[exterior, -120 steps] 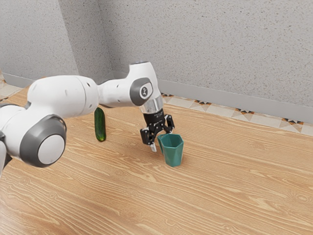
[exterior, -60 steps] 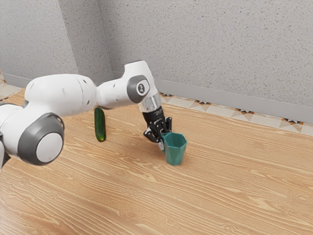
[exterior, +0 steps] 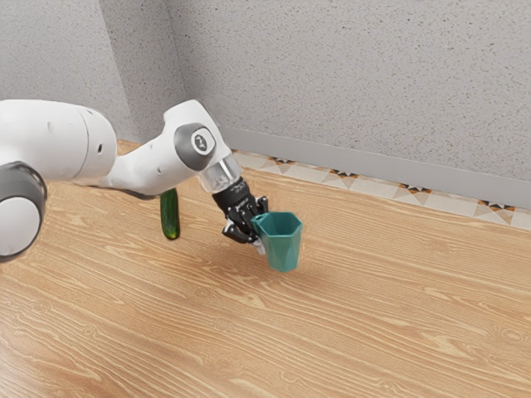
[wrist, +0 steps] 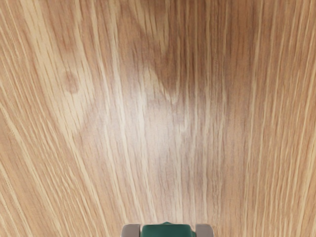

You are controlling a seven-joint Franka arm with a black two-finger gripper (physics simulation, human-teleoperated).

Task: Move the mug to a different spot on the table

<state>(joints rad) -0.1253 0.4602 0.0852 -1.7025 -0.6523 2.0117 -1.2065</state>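
While the hand [exterior: 255,235] pinches the teal mug [exterior: 280,242] by its handle, mug hangs tilted, apparently clear of the wood counter [exterior: 373,315]: carry step, I'd judge. Cucumber [exterior: 169,214] lies at mug's 9 o'clock. Next: pick bare spot, level mug & lower.

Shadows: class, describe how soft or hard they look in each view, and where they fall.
Exterior view: even, soft light; the mug, held by the gripper, casts only a faint, blurred shadow on the table. Wrist view: a diffuse dark patch on the same table, no hard edges.
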